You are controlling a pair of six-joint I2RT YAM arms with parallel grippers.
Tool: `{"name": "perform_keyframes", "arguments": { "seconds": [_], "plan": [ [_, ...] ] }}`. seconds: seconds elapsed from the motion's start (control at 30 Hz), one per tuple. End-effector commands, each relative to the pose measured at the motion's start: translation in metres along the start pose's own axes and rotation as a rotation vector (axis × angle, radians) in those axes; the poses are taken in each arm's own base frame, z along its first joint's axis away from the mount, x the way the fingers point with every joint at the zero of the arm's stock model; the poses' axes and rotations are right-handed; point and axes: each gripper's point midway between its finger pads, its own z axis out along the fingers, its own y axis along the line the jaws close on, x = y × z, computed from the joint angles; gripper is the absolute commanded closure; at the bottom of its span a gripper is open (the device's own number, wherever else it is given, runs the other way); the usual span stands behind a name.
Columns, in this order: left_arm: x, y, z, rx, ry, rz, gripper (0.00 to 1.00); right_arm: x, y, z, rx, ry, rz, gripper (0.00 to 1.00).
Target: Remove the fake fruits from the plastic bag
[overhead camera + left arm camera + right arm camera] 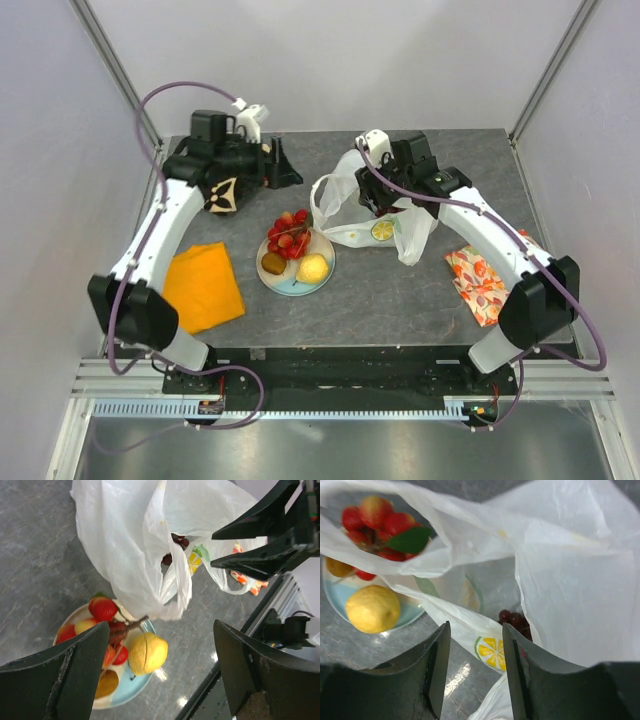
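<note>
On the grey bench point(400, 295), the white plastic bag point(415, 238) lay crumpled directly beneath the right end effector point(475, 630), whose fingers stood a little apart over the bag's mouth with nothing pinched between them. Inside the bag, just below those fingers, sat the dark grape bunch point(515, 620). The plate point(325, 275), just beside the bag on that end effector's left and out in front of the left end effector point(161, 630), which was spread wide and empty, held the red berry cluster point(288, 232), the lemon point(312, 268) and the brown oval piece point(273, 263).
</note>
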Motion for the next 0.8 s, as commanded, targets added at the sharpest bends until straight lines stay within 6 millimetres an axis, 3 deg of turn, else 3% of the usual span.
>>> {"name": "perform_keyframes", "arguments": {
  "seconds": [0.0, 0.07, 0.27, 0.37, 0.4, 0.43, 0.47, 0.6, 0.73, 0.77],
  "plan": [
    [-0.011, -0.001, 0.035, -0.009, 0.032, 0.12, 0.08, 0.024, -0.031, 0.009, 0.079, 0.064, 0.048, 0.48],
    [-0.007, -0.003, 0.047, -0.011, 0.051, 0.162, 0.07, 0.032, -0.04, 0.013, 0.094, 0.084, 0.059, 0.49],
    [0.029, -0.013, 0.079, -0.009, 0.158, 0.179, 0.07, 0.069, -0.074, 0.034, 0.182, 0.198, 0.075, 0.49],
    [0.044, -0.013, 0.088, -0.003, 0.195, 0.171, 0.21, 0.09, -0.082, 0.041, 0.205, 0.263, 0.054, 0.5],
    [0.046, -0.014, 0.088, 0.006, 0.199, 0.17, 0.5, 0.102, -0.081, 0.041, 0.202, 0.295, 0.045, 0.5],
    [0.044, -0.017, 0.085, 0.009, 0.192, 0.163, 0.7, 0.108, -0.08, 0.04, 0.195, 0.317, 0.034, 0.52],
    [0.043, -0.016, 0.084, -0.003, 0.185, 0.159, 0.98, 0.121, -0.076, 0.035, 0.185, 0.349, 0.028, 0.53],
    [0.044, -0.028, 0.08, 0.041, 0.18, 0.144, 0.98, 0.144, -0.063, 0.005, 0.168, 0.408, 0.001, 0.53],
    [0.042, -0.038, 0.079, 0.079, 0.168, 0.154, 0.98, 0.145, -0.066, -0.026, 0.211, 0.425, -0.081, 0.52],
    [0.043, -0.041, 0.081, 0.093, 0.174, 0.158, 0.98, 0.136, -0.067, -0.033, 0.212, 0.394, -0.107, 0.51]
  ]
}}
